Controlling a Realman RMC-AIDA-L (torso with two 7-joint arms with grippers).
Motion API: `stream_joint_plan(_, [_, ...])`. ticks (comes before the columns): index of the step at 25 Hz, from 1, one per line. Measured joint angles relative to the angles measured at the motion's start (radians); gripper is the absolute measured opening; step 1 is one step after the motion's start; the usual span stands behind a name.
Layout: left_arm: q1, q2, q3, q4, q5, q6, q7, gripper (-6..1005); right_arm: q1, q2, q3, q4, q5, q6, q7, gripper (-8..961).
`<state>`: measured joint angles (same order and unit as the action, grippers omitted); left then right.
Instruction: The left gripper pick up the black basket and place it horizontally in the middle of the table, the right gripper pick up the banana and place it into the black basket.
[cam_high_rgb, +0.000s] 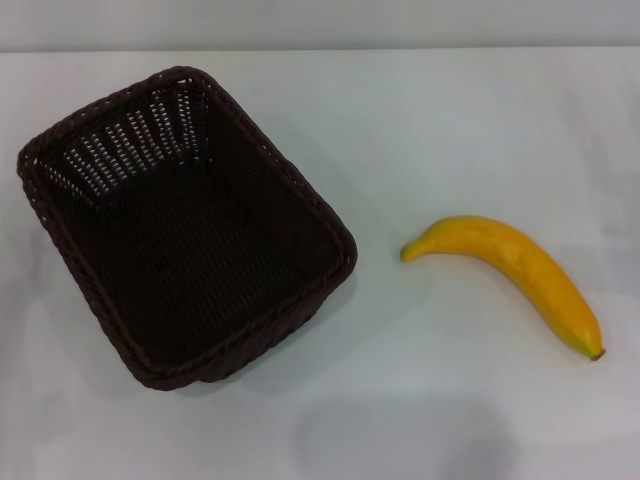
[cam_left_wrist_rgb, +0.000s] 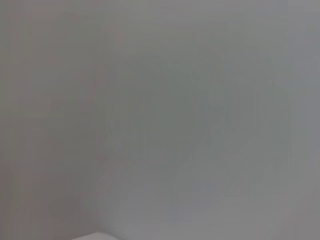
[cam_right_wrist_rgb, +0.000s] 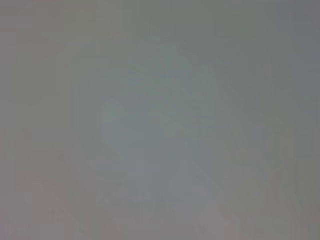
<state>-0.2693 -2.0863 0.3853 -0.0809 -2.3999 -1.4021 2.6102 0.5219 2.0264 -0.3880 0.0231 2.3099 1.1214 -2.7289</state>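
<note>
The black basket (cam_high_rgb: 185, 225) is sitting askew and empty on the table (cam_high_rgb: 450, 120), the banana (cam_high_rgb: 512, 270) lying just beside it, with neither gripper's fingers showing.

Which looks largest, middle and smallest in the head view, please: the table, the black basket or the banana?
1. The table: it fills nearly the whole view.
2. The black basket: it covers much of the view's left half.
3. The banana: clearly shorter and slimmer than the basket.

All three rest at table level, so nearness hardly skews this.
</note>
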Motion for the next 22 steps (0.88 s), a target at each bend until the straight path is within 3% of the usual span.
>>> stream_joint_plan(13, [0.011, -0.001, -0.005, -0.025, -0.007, 0.001, 0.0, 890, 0.011, -0.002, 0.0, 0.0, 0.001, -0.031, -0.001, 870])
stream_joint_plan(18, [-0.004, 0.006, -0.005, 0.02, -0.029, 0.03, -0.162, 890, 0.01, -0.002, 0.0, 0.0, 0.002, -0.029, 0.0, 870])
stream_joint_plan(22, [-0.014, 0.012, 0.002, 0.13, 0.042, 0.104, -0.333, 889, 0.01, -0.002, 0.001, -0.002, 0.002, -0.025, 0.0, 869])
